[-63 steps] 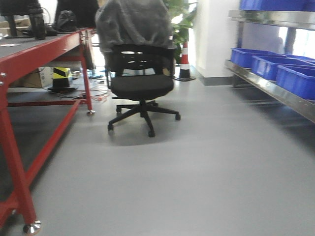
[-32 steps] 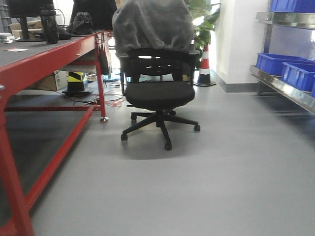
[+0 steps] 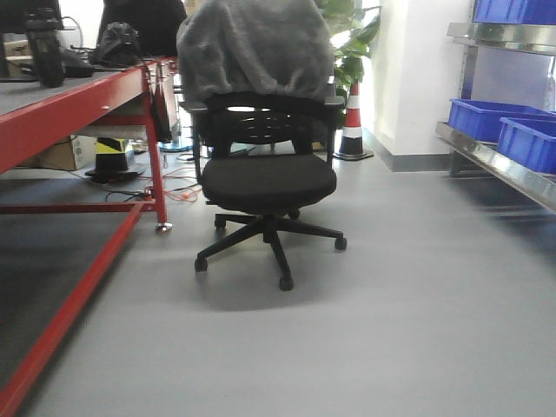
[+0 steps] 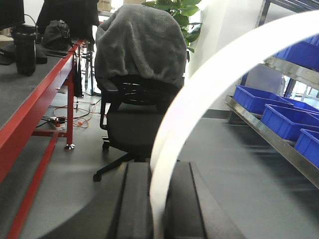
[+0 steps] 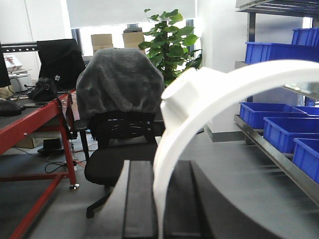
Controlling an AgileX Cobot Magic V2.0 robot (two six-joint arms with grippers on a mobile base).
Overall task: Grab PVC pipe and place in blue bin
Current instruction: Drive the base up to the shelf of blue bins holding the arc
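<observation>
One red workbench (image 3: pixel 82 113) stands left of the office chair (image 3: pixel 265 178) (grey blanket (image 3: pixel 252 48) over its back), blue bins (image 3: pixel 491 117) right of it. White PVC pipe (image 4: pixel 209 74) arcs up in front of the chair, pinched between the fingers of left gripper (image 4: pixel 157 172) and right gripper (image 5: pixel 158 172) alike.

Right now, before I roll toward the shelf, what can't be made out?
Left wrist: the PVC pipe has its upper end run off the right edge; its lower end runs off the bottom edge between the left fingers.
Right wrist: the PVC pipe is cut off at its far end by the right edge; same piece or a second one, cannot tell.
Front: no arm or pipe in view; blue bins cut by the right edge, insides hidden by their walls.
</observation>
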